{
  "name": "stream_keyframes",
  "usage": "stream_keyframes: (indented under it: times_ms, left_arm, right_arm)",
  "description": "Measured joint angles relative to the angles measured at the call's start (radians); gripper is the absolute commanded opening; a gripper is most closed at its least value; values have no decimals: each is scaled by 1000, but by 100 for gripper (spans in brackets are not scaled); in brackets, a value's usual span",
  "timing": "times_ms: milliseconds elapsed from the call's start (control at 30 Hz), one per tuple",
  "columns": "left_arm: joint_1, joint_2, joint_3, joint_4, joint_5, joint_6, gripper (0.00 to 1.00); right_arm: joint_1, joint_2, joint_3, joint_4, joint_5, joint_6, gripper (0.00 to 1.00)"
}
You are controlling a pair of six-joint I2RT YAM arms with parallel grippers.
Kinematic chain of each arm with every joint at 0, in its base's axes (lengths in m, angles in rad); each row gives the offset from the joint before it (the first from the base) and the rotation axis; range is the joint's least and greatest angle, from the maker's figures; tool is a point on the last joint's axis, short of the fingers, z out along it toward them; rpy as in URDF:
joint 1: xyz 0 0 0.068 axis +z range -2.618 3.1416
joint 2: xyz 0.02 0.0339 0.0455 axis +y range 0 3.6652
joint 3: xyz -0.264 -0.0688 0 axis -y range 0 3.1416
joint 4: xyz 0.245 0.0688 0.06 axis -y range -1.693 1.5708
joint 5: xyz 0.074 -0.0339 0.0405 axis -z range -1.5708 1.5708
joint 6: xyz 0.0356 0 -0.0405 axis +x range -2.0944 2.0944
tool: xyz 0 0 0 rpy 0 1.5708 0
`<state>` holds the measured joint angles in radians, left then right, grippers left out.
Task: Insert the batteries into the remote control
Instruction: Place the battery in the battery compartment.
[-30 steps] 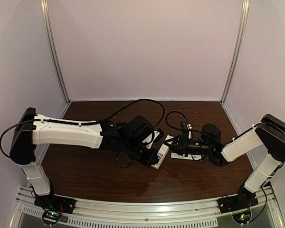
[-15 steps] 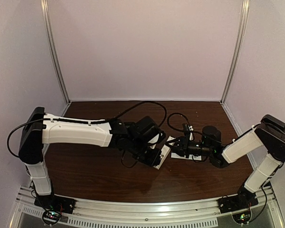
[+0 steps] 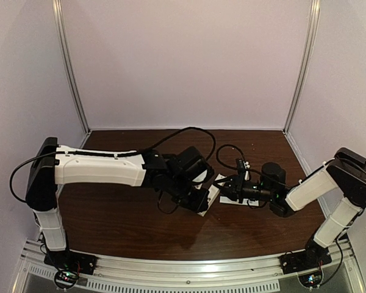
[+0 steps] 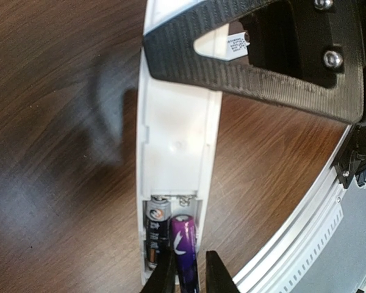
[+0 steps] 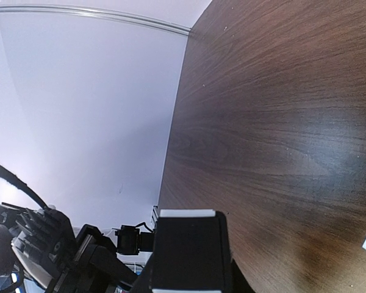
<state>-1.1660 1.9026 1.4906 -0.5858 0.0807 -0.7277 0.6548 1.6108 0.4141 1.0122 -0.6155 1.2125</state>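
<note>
The remote control (image 4: 177, 140) is held back-up above the table with its battery bay open. The dark battery (image 4: 157, 235) sits in the bay's left slot. My left gripper (image 4: 189, 273) is opening around the purple battery (image 4: 184, 244), which lies slanted in the right slot, its tip near the spring end. My right gripper (image 3: 227, 188) is shut on the remote's far end; one of its ribbed black fingers (image 4: 262, 67) crosses the remote. In the right wrist view only a white edge of the remote (image 5: 187, 214) shows past the black finger (image 5: 188, 256).
A thin flat white strip (image 3: 235, 202) lies on the brown table under my right gripper. The metal rail (image 4: 293, 238) at the table's near edge runs close to the remote. White booth walls (image 3: 183, 61) enclose the table.
My left arm has shifted a little to the right and towards the remote's near end. My right gripper has stayed on the remote.
</note>
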Motion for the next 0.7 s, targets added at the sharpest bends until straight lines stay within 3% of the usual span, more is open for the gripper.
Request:
stream_keyframes:
  times_ms: [267,433,567,700]
  left_arm:
    - [-2,-36,-3,17,-26,26,32]
    - [2,-136,-48,56,-84,78,46]
    - [2,-217,-78,93,-116,133,45]
    - [2,-354,-212,199,-127,235,45]
  right_arm:
    - [0,2,-15,50,-19,43,0]
    - [0,2,-15,91,-56,78,0]
    - [0,14,-24,151,-84,127,0]
    - [-1,40,-31,221,-115,190,0]
